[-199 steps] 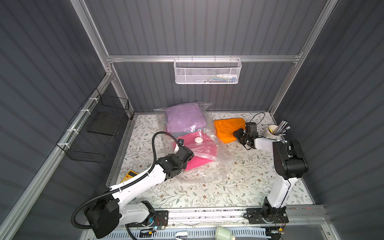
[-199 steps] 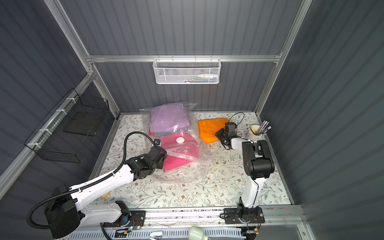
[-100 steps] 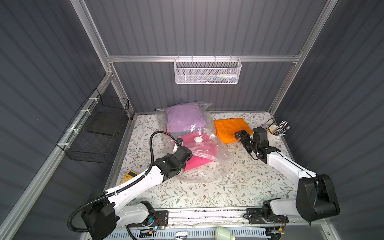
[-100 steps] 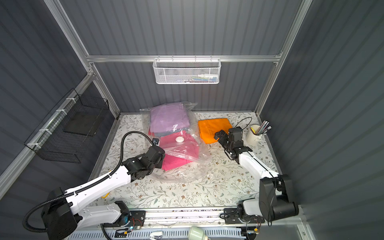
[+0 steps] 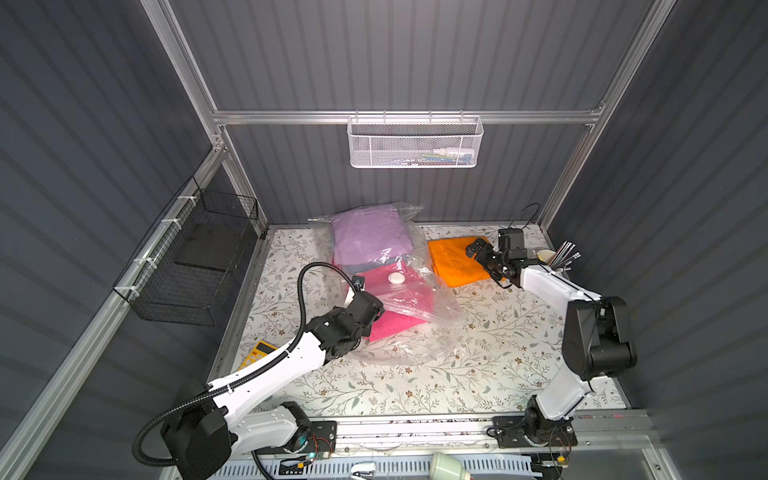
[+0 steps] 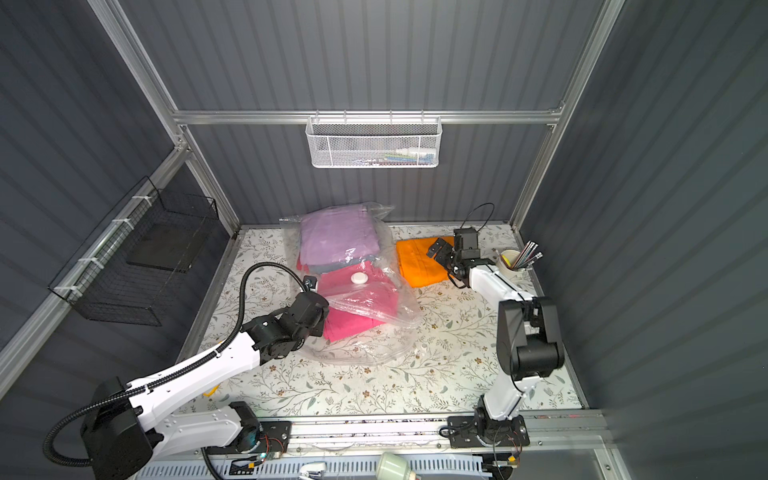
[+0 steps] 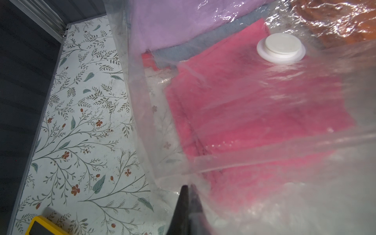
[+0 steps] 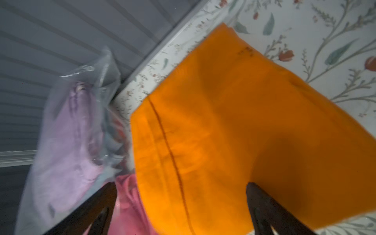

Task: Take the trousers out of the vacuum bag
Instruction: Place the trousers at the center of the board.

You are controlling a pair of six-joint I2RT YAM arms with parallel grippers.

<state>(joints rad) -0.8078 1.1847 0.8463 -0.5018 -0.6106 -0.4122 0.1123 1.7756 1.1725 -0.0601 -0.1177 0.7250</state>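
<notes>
Here, the left gripper (image 7: pixel 188 188), jaws pinched shut on the near edge of the vacuum bag (image 5: pixel 419 345), anchors it; the right gripper (image 5: pixel 484 261) gapes wide above the orange trousers (image 5: pixel 451 262), lying outside just beside the bag. Advisable next: enter the mouth low and pinch the hot pink trousers (image 5: pixel 399 322) alone, not film.

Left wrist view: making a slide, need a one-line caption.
Left gripper shut on the edge of the vacuum bag; hot pink trousers and white valve show through it.
</notes>
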